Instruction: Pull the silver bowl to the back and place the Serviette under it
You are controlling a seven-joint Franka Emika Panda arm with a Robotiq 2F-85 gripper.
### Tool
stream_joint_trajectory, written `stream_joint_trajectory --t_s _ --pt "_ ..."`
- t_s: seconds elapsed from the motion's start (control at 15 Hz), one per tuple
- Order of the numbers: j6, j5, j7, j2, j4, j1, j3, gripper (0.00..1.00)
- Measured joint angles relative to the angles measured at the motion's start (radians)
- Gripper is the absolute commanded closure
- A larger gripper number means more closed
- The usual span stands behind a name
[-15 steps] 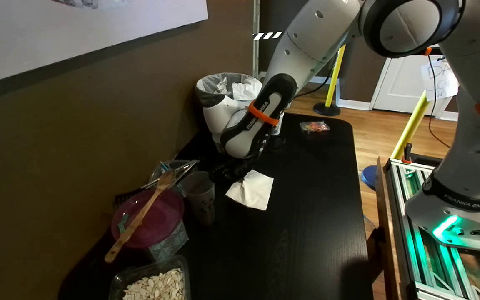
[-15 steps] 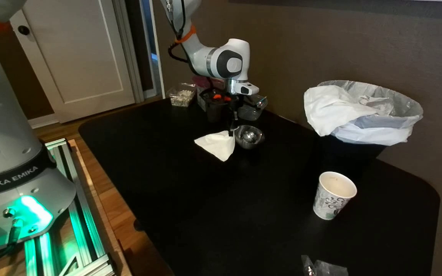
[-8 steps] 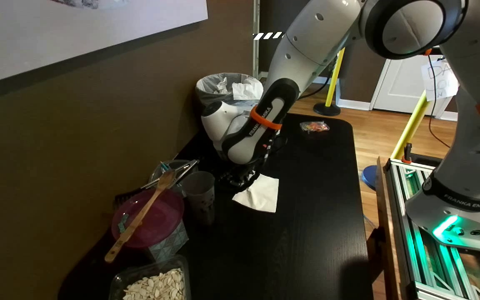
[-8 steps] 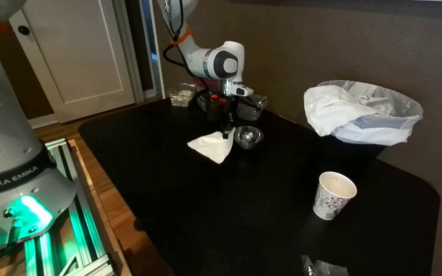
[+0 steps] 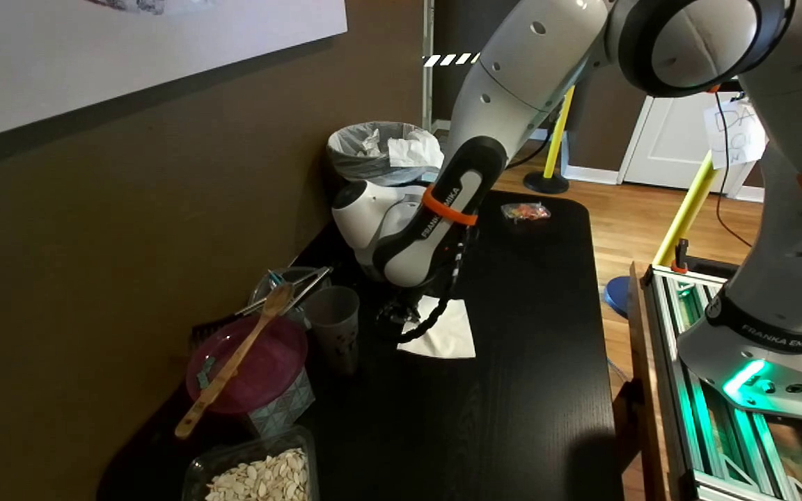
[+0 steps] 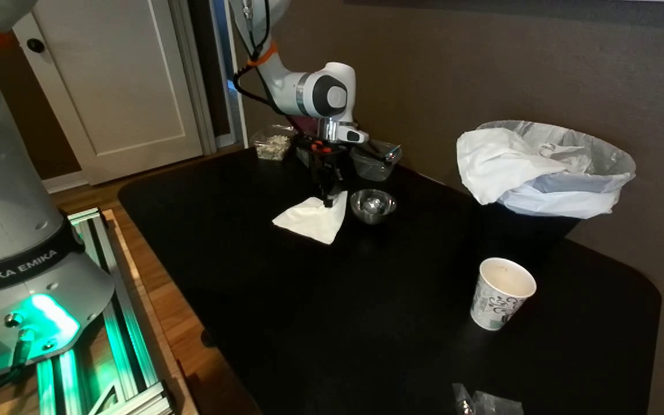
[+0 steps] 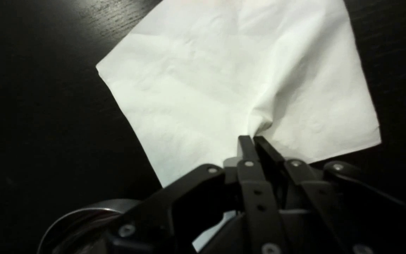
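Note:
The white serviette (image 6: 312, 222) lies on the black table; it also shows in the other views (image 5: 451, 335) (image 7: 196, 88). My gripper (image 7: 252, 137) is shut on a pinched fold of it, low over the table, and the cloth is creased toward the fingertips. In an exterior view the gripper (image 6: 329, 202) stands over the serviette's far part. The silver bowl (image 6: 373, 207) stands upright close beside the serviette, apart from it, on the trash bin's side. Part of its rim shows at the lower left of the wrist view (image 7: 78, 215). In an exterior view the arm hides the bowl.
A tall clear cup (image 5: 335, 327), a plastic container (image 6: 375, 164), a pink bowl with a wooden spoon (image 5: 255, 376) and a box of seeds (image 5: 262, 473) stand beyond the gripper. A paper cup (image 6: 499, 297), a trash bin (image 6: 545, 178) and a candy bag (image 5: 526, 211) are also around.
My gripper has moved away from the silver bowl, toward the robot base side, dragging the serviette along. A gap has opened between serviette and bowl. The bowl looks almost unmoved.

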State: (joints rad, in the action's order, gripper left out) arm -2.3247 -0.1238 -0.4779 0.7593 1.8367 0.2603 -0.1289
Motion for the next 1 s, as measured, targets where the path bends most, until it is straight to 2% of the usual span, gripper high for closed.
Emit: stream_joint_trajectory --t_s 0.07,0.33,0.67,0.8,1.0 --pt "0.000 -0.002 0.024 0.000 0.002 0.000 0.007 0.68" --pt "-0.061 0.009 0.069 -0.020 0.010 -0.010 0.036 0.38" --pt "-0.080 0.132 0.213 -0.159 0.088 -0.113 0.124 0.02" --pt "-0.071 0.216 0.231 -0.214 0.120 -0.162 0.144 0.00" --pt "-0.071 0.301 0.210 -0.279 0.166 -0.219 0.133 0.00"
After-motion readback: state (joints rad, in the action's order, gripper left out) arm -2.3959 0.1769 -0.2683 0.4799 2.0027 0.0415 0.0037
